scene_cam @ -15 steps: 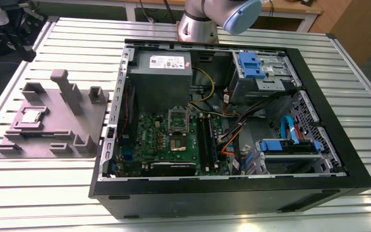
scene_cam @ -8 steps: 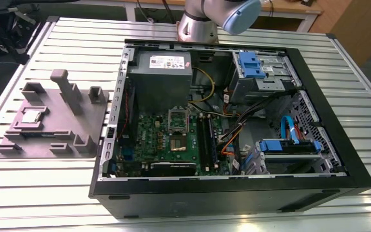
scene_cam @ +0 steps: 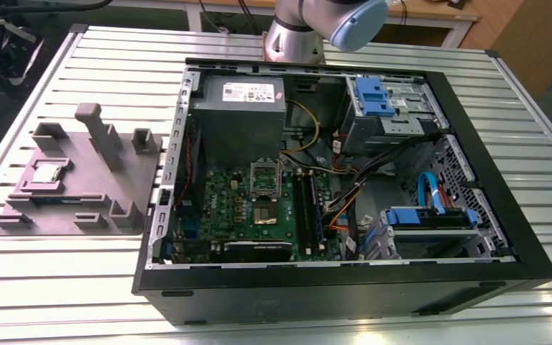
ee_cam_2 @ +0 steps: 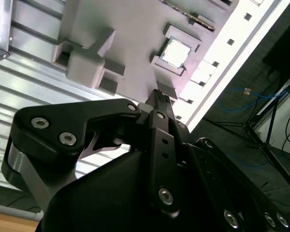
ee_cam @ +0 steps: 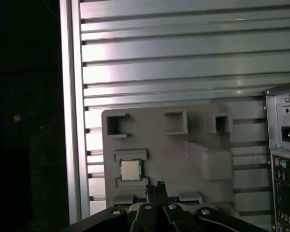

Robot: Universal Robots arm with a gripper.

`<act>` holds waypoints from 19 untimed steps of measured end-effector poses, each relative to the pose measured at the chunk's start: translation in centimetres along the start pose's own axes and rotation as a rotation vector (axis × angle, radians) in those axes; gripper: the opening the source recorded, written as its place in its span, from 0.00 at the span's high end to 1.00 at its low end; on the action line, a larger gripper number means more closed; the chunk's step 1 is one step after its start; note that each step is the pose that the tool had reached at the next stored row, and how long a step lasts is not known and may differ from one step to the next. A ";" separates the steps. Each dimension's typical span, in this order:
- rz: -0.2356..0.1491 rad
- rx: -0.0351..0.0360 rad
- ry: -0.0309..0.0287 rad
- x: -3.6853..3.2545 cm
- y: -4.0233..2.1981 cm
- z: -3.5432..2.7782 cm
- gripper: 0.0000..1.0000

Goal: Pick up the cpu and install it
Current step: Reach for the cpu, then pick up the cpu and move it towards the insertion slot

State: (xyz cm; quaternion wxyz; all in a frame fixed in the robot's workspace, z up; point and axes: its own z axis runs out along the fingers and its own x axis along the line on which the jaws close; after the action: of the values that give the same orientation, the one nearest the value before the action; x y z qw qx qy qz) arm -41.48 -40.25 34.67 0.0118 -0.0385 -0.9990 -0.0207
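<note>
The cpu (scene_cam: pixel 46 173) is a small silvery square chip lying flat in a recess of the grey holder plate (scene_cam: pixel 113 188), which sits on the slatted table at the exterior view's left. Both wrist views show the cpu (ee_cam: pixel 131 170) (ee_cam_2: pixel 176 52) from above, untouched. My gripper (ee_cam: pixel 157 189) (ee_cam_2: pixel 162 98) hangs high above the plate, a short way off from the chip. Its black fingers are shut together with nothing between them. The green motherboard (scene_cam: pixel 256 208) lies inside the open computer case, with its socket (scene_cam: pixel 264 210) near the middle.
The black computer case (scene_cam: pixel 353 287) fills the middle and the exterior view's right, with a grey power supply (scene_cam: pixel 242 115), blue drive bays (scene_cam: pixel 382 97) and loose cables inside. Upright grey posts (scene_cam: pixel 98 129) rise from the holder plate. The table edge (ee_cam: pixel 70 121) runs close beside the plate.
</note>
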 end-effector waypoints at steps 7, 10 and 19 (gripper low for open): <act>-0.008 0.0002 0.0004 1.97 -0.18 0.55 0.90; -0.019 0.0004 0.0008 2.40 -0.21 0.68 0.90; -0.020 0.0005 0.0009 2.42 -0.22 0.68 0.90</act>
State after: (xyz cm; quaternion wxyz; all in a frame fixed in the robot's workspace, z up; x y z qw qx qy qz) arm -43.92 -40.25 34.05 0.0120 -0.0286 -0.9993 -0.0206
